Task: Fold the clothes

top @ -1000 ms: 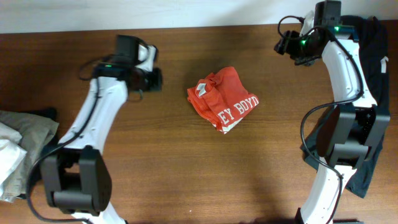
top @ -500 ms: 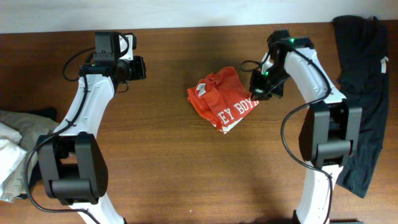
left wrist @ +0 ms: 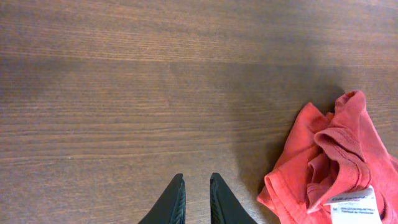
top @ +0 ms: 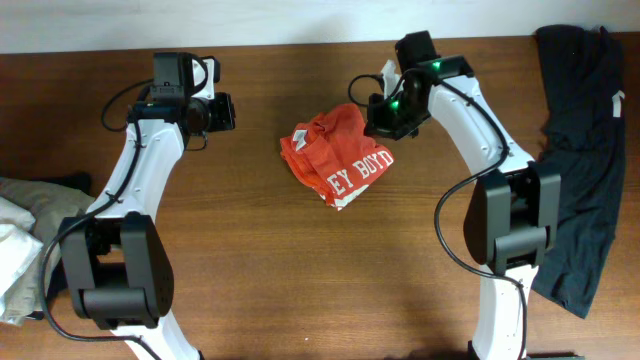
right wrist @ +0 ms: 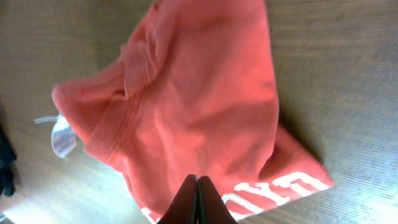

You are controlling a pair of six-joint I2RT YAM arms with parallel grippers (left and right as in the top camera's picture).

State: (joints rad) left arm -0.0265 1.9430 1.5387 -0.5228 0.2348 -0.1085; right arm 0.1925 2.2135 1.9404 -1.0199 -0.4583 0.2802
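The clothes in play are a crumpled red-orange T-shirt [top: 335, 160] with white lettering [top: 362, 170], lying mid-table. My right gripper [top: 378, 118] is at its upper right edge. In the right wrist view the gripper [right wrist: 197, 179] is shut, its tips pressed together over the red fabric [right wrist: 199, 93], and I see no cloth between them. The neck tag [right wrist: 62, 137] sticks out at the left. My left gripper [top: 225, 110] hovers over bare wood left of the shirt. In its wrist view the gripper [left wrist: 196, 177] is slightly open and empty, with the shirt [left wrist: 323, 162] at the lower right.
A black garment [top: 580, 130] hangs down the table's right side behind the right arm. A pile of khaki and white clothes [top: 30, 230] lies at the left edge. The wooden table [top: 300, 290] shows bare wood in front of the shirt.
The right arm swung in from the back right corner to the shirt and shut. Over the last half second it moved left, and the shirt shifted left with it. The left arm drew back earlier.
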